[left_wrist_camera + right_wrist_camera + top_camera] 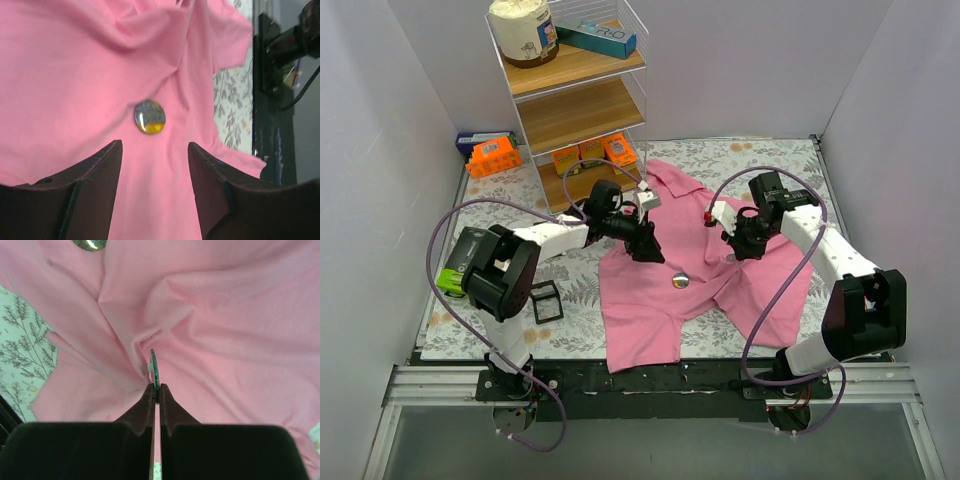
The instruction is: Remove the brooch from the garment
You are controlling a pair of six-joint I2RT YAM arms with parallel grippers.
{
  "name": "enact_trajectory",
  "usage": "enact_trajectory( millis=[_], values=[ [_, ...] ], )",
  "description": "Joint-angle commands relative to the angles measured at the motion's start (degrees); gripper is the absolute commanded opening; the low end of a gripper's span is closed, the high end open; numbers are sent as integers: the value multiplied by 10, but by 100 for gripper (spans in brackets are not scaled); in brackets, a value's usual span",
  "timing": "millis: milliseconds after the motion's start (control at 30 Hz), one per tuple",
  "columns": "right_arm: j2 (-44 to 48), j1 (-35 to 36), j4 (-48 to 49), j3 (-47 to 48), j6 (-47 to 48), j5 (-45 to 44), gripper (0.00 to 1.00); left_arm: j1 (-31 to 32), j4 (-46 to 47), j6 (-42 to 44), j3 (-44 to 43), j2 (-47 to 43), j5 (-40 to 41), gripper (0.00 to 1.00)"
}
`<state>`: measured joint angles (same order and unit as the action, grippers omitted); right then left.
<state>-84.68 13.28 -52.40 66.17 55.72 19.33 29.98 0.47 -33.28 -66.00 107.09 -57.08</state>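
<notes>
Left gripper (155,146): jaws released, wide apart, over garment (65,75). Brooch (149,116) lies flat on pink fabric just ahead of jaw gap, centred, untouched. Right gripper (155,388): jaws clenched on thin teal-edged piece (154,367), edge-on at gathered fold; brooch well ahead-left of its tips.

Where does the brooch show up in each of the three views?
Top external: brooch near the middle of the shirt.
Left wrist: brooch at picture centre, just beyond the open left gripper.
Right wrist: brooch cut off by the top edge, left of centre.
Shared landmark: the pink shirt it sits on.
</notes>
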Motion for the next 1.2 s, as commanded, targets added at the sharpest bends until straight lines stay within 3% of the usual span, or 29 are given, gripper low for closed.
enact_trajectory(
  millis=[0,267,433,667,833,1167],
  values=[
    [17,14,26,17,43,-69,1,4,-196,151,32,-63,94,54],
    [20,17,47,-11,112,-101,1,4,-311,155,52,-96,219,55],
    [36,17,56,-35,138,-113,1,1,-363,241,40,-75,250,55],
    [43,18,36,-26,145,-105,1,-17,-377,239,12,-47,262,54],
    [55,18,24,-34,164,-120,1,-21,-344,224,41,-48,275,54],
    [80,18,27,-61,184,-118,1,-21,-373,245,58,-50,307,53]
  ],
)
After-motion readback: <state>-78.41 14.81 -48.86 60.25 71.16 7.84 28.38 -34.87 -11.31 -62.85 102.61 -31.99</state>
